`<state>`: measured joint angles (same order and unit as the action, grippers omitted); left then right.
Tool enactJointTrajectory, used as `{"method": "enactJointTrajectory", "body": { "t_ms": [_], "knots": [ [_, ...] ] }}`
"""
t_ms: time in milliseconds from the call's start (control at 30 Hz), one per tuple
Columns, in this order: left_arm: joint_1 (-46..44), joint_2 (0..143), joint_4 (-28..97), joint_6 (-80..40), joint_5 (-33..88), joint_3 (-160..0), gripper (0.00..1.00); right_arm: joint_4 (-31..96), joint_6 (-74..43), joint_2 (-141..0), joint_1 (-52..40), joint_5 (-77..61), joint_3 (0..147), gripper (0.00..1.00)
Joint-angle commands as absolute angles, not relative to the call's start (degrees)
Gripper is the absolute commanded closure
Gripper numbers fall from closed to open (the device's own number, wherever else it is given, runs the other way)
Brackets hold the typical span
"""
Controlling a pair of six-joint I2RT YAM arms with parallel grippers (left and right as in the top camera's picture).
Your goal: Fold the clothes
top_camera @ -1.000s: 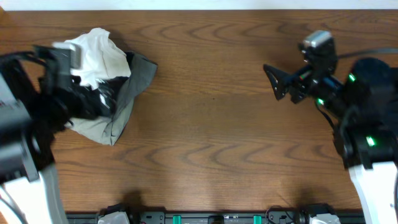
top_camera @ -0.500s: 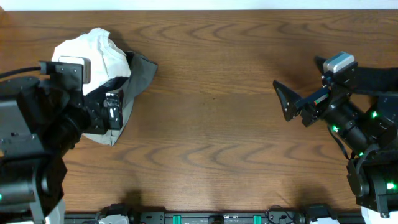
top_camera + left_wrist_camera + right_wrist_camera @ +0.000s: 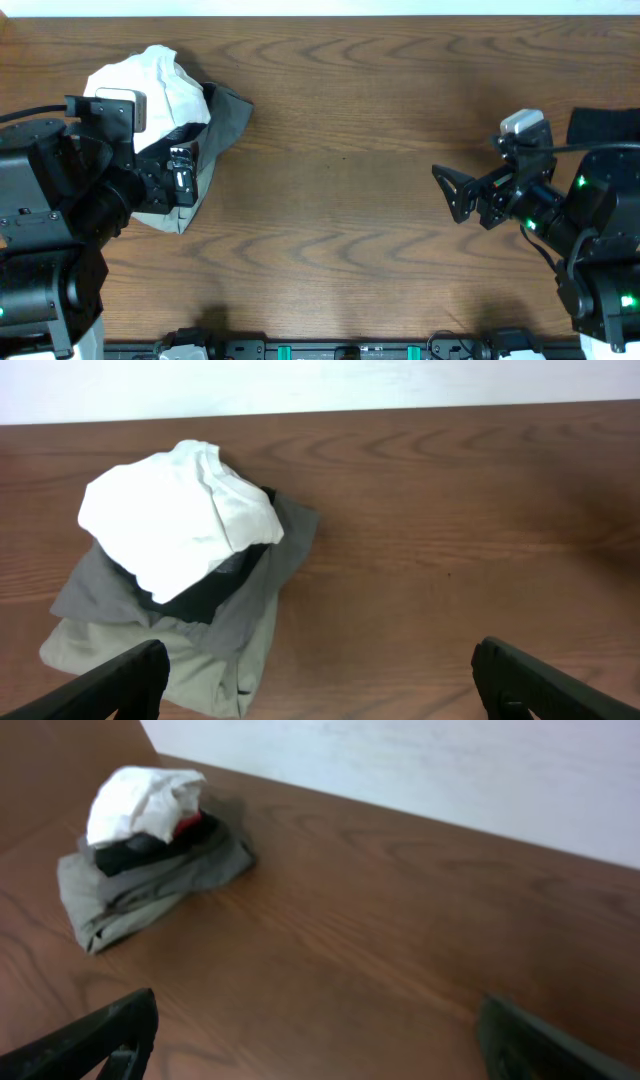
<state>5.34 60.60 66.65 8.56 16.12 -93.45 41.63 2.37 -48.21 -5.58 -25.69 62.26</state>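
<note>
White cloth tops the pile: the T-shirt (image 3: 165,85) lies crumpled in a loose ball on the clothes (image 3: 215,125), which sit on the far left part of the table (image 3: 340,130). From the left wrist, the T-shirt (image 3: 170,525) rests on a black garment (image 3: 200,598). Under that lies a grey garment (image 3: 285,545), and an olive garment (image 3: 205,660) sits at the bottom against the wood. No print shows on the white cloth in any view. From the right wrist the same stack appears far off, and a small patch of red cloth (image 3: 190,821) peeks out just beneath the T-shirt (image 3: 140,798).

From overhead, the left arm (image 3: 55,220) covers the near left side of the pile. Its jaws stand wide apart, one black fingertip (image 3: 135,670) in each lower corner of the wrist view, with nothing clamped and the clothes and bare table in view between them. The left-hand fingertip does not touch the olive garment.

The right arm (image 3: 590,230) is over the right side of the table, well apart from the clothes. Its jaws are likewise spread wide and hold nothing; one fingertip (image 3: 115,1025) shows at each lower corner of its wrist view.
</note>
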Motion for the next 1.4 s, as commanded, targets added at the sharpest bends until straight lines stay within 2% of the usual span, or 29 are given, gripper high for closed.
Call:
{"method": "enactJointTrajectory", "body": {
  "t_ms": [0, 133, 233, 467, 667, 933, 1167, 1367],
  "knots": [
    [5.0, 60.4, 66.6, 7.6, 15.8, -93.2, 0.02, 37.4, 4.6, -43.7, -4.9, -20.6, 57.6, 0.01],
    [5.0, 60.5, 66.6, 7.6, 15.8, -93.2, 0.02, 23.5, 9.3, -35.4, -4.9, -16.5, 45.8, 0.01],
    [5.0, 60.6, 66.6, 7.6, 15.8, -93.2, 0.02, 18.1, 10.4, -27.9, -5.0, -16.5, 37.1, 0.01],
    [5.0, 60.6, 66.6, 7.6, 15.8, -93.2, 0.02, 18.7, 10.4, -9.1, -4.9, -16.4, 24.8, 0.01],
    [5.0, 60.6, 66.6, 7.6, 15.8, -93.2, 0.02, 21.7, 10.4, -0.8, -4.9, -16.5, 20.1, 0.01],
    [5.0, 60.6, 66.6, 7.6, 15.8, -93.2, 0.02, 17.0, 10.3, -0.3, -5.0, -18.7, 9.3, 0.01],
    [5.0, 60.6, 66.6, 7.6, 15.8, -93.2, 0.02, 1.7, 10.4, -0.3, -5.0, -19.9, 0.1, 0.01],
    [5.0, 60.6, 66.6, 7.6, 15.8, -93.2, 0.02, -5.9, 10.3, -0.3, -5.0, -21.4, 0.3, 0.01]
  ]
}}
